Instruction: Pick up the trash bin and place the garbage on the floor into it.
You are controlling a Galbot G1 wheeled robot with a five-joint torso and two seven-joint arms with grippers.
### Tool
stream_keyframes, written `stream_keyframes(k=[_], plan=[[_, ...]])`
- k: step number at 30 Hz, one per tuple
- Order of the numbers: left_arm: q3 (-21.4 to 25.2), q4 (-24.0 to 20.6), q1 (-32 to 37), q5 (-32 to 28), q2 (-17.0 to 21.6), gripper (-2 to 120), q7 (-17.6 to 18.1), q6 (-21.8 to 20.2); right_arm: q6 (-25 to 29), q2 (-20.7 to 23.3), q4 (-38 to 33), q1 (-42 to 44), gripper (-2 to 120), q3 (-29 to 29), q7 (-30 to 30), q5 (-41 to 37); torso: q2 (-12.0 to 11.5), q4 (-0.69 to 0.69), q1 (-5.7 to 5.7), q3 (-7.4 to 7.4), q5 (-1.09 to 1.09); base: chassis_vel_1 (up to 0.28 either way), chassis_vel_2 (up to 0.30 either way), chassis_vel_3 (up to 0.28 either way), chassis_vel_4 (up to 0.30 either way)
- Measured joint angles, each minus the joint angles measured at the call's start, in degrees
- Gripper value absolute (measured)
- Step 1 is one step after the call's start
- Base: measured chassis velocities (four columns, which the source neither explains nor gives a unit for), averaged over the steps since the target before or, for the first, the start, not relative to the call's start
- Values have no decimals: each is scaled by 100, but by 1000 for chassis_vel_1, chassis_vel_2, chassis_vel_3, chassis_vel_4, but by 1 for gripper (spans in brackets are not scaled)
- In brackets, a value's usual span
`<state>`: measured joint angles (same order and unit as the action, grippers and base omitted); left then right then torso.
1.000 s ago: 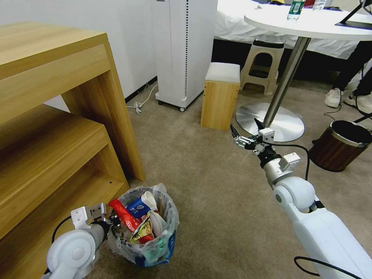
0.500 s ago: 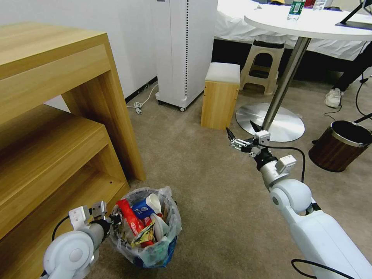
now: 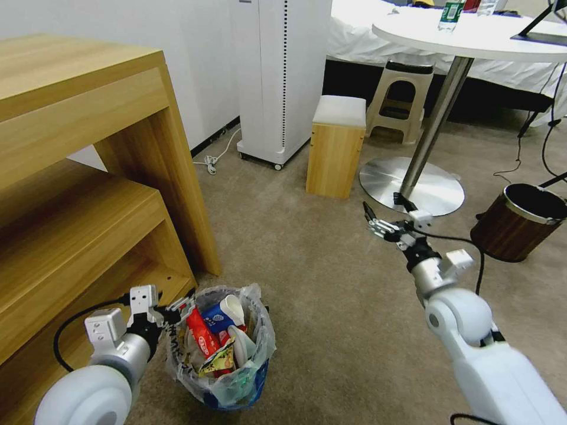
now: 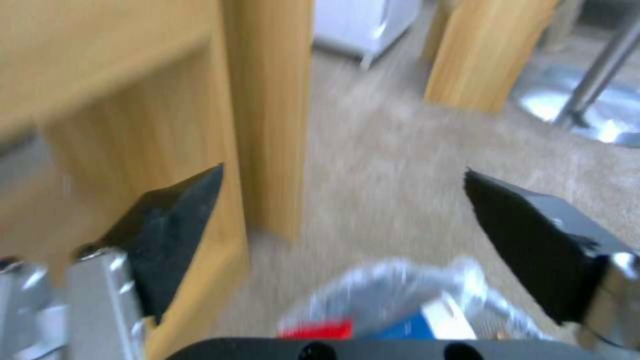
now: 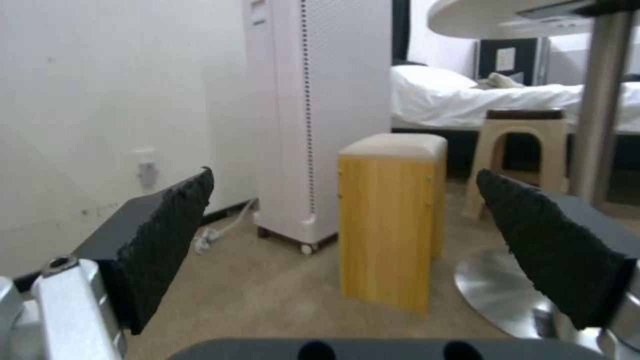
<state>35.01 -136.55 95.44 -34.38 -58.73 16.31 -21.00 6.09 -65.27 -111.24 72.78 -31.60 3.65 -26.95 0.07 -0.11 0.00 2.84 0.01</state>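
Trash bin (image 3: 227, 360) stands on the beige floor (image 3: 331, 307), just beside my left gripper (image 3: 180, 305), on its right side, and close to the foot of the wooden shelf unit (image 3: 77, 195). I see the clear bag lining the bin, blue at its lower part. Inside the bin lies the garbage (image 3: 215, 339): a red wrapper, a blue-white paper cup, a yellow wrapper and some white pieces, filling it up to the rim.

My left gripper is at the bin's rim on the shelf side. In the left wrist view its two black fingers (image 4: 170, 220) are spread wide and nothing is between them; the bag edge with red and blue litter lies just below them. I cannot tell if a fingertip touches the bag.

My right gripper (image 3: 384, 219) hangs in the air well apart from the bin, with carpet under it. Ahead of it are the small wooden stool (image 3: 336, 147) and the round metal table base (image 3: 413, 186). Its fingers (image 5: 167, 235) are also released and hold nothing. To its right stands a brown bin with metal rim (image 3: 520, 221).
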Motion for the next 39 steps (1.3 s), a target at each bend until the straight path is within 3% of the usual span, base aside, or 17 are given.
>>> stream_keyframes(k=[2,4,6,15,20,26,39], plan=[[63,93,110,712,-109,99,-475,468,282,-118,-130,420,100,-352,73,205,0,0,0,0,0,0,0,0,0],[75,124,128,862,-140,99,-571,577,325,-141,-164,516,100,-437,78,250,0,0,0,-1,0,0,0,0,0],[107,254,224,1331,-310,100,-850,959,548,-214,-361,1021,100,-894,81,341,0,-1,0,-1,-2,0,0,0,0],[352,379,480,1328,-442,100,-481,1039,1041,-565,-532,2206,100,-1857,21,483,0,-1,0,0,-2,0,0,0,0],[554,551,579,1124,-523,100,-496,1119,1112,-673,-512,2309,100,-1972,40,484,0,0,0,0,-1,0,0,0,0],[591,728,625,954,-813,100,-803,1325,1131,-785,-573,2289,100,-2067,84,467,0,1,0,0,-1,0,0,0,0],[583,740,591,927,-848,100,-834,1336,1110,-789,-579,2263,100,-2091,116,458,0,0,0,1,-1,0,0,0,0]])
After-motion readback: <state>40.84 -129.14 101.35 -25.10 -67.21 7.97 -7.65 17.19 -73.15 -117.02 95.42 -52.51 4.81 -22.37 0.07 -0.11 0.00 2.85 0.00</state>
